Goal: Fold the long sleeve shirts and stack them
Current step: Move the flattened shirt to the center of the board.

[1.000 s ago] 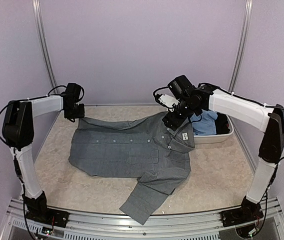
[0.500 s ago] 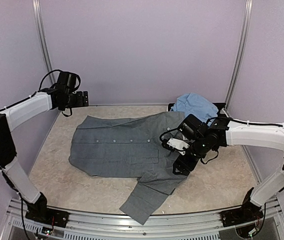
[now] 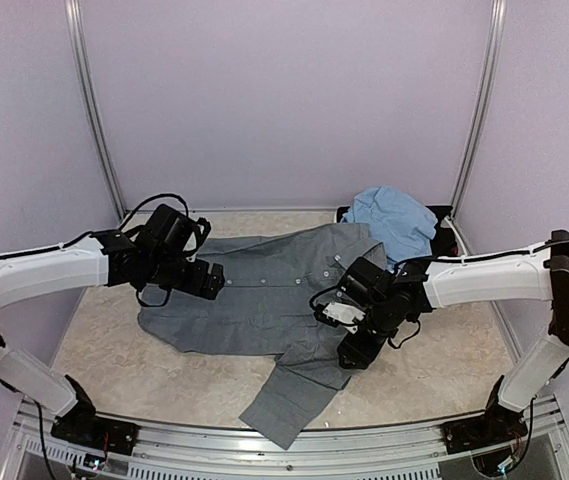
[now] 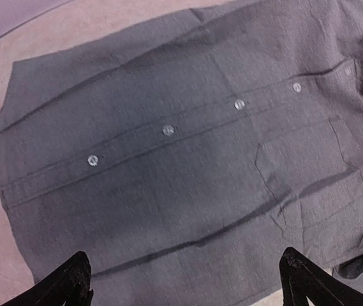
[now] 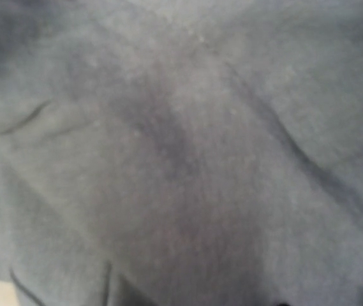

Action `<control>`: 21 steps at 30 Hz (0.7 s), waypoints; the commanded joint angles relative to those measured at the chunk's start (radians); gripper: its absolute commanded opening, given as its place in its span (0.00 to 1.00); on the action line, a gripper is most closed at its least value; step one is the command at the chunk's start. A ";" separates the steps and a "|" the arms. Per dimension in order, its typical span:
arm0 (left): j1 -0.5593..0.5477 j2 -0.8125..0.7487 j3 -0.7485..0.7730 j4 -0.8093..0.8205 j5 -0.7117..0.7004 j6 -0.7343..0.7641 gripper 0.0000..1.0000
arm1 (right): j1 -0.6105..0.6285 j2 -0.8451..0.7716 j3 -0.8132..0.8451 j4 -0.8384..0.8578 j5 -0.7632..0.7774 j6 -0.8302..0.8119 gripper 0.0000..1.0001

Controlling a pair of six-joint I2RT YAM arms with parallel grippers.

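- Grey shirt [image 3: 254,300] lies spread front-up on the table [image 3: 454,350], with one sleeve trailing toward the near edge.
- Blue shirt [image 3: 396,220] sits bunched at the far right corner.
- Left gripper [image 3: 210,281] hovers over the grey shirt's hem half, fingers [image 4: 71,284] spread wide and holding nothing.
- Right gripper [image 3: 354,352] is low at the grey shirt's near shoulder; its jaw state cannot be determined.
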 commanded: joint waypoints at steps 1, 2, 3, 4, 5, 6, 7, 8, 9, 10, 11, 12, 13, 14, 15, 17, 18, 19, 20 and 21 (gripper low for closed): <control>-0.079 -0.091 -0.125 -0.018 0.108 -0.098 0.97 | 0.000 0.035 -0.019 0.028 0.013 -0.004 0.54; -0.099 -0.096 -0.143 -0.040 0.095 -0.116 0.96 | 0.000 0.040 -0.020 0.025 0.018 -0.002 0.50; -0.118 -0.101 -0.161 -0.045 0.081 -0.136 0.96 | 0.000 0.044 -0.025 0.025 0.022 0.003 0.47; -0.141 -0.105 -0.182 -0.045 0.078 -0.155 0.96 | 0.001 0.046 -0.032 0.027 0.023 0.007 0.42; -0.162 -0.115 -0.205 -0.036 0.080 -0.179 0.95 | 0.001 0.047 -0.038 0.030 0.026 0.010 0.37; -0.186 -0.120 -0.223 -0.032 0.080 -0.201 0.95 | -0.001 0.050 -0.045 0.034 0.031 0.019 0.32; -0.206 -0.122 -0.232 -0.040 0.070 -0.220 0.95 | 0.001 0.052 -0.048 0.036 0.037 0.023 0.25; -0.224 -0.121 -0.239 -0.050 0.044 -0.245 0.95 | 0.000 0.052 -0.051 0.037 0.039 0.025 0.17; -0.240 -0.122 -0.246 -0.060 0.019 -0.265 0.95 | -0.001 0.051 -0.053 0.040 0.042 0.027 0.09; -0.248 -0.123 -0.255 -0.069 -0.004 -0.290 0.95 | -0.001 0.047 -0.058 0.042 0.046 0.032 0.00; -0.253 -0.125 -0.263 -0.073 -0.015 -0.309 0.95 | -0.001 0.038 -0.064 0.042 0.050 0.038 0.00; -0.256 -0.134 -0.273 -0.080 -0.019 -0.324 0.95 | -0.001 0.024 -0.069 0.041 0.048 0.042 0.00; -0.257 -0.140 -0.282 -0.086 -0.026 -0.340 0.95 | 0.000 0.005 -0.075 0.037 0.045 0.047 0.00; -0.256 -0.149 -0.290 -0.098 -0.032 -0.349 0.96 | 0.003 -0.015 -0.074 0.030 0.059 0.054 0.00; -0.256 -0.162 -0.296 -0.114 -0.045 -0.363 0.96 | 0.004 -0.033 -0.066 0.019 0.077 0.078 0.00; -0.254 -0.178 -0.306 -0.144 -0.063 -0.382 0.97 | -0.012 -0.060 -0.043 -0.010 0.026 0.115 0.00; -0.251 -0.182 -0.312 -0.155 -0.061 -0.389 0.98 | -0.013 -0.070 -0.036 -0.026 0.027 0.135 0.00; -0.248 -0.180 -0.321 -0.161 -0.058 -0.395 0.98 | -0.015 -0.084 -0.030 -0.052 0.037 0.162 0.00; -0.247 -0.177 -0.326 -0.166 -0.051 -0.400 0.98 | -0.019 -0.092 -0.023 -0.085 0.048 0.188 0.00; -0.247 -0.168 -0.329 -0.171 -0.049 -0.403 0.98 | -0.022 -0.102 -0.017 -0.120 0.053 0.220 0.00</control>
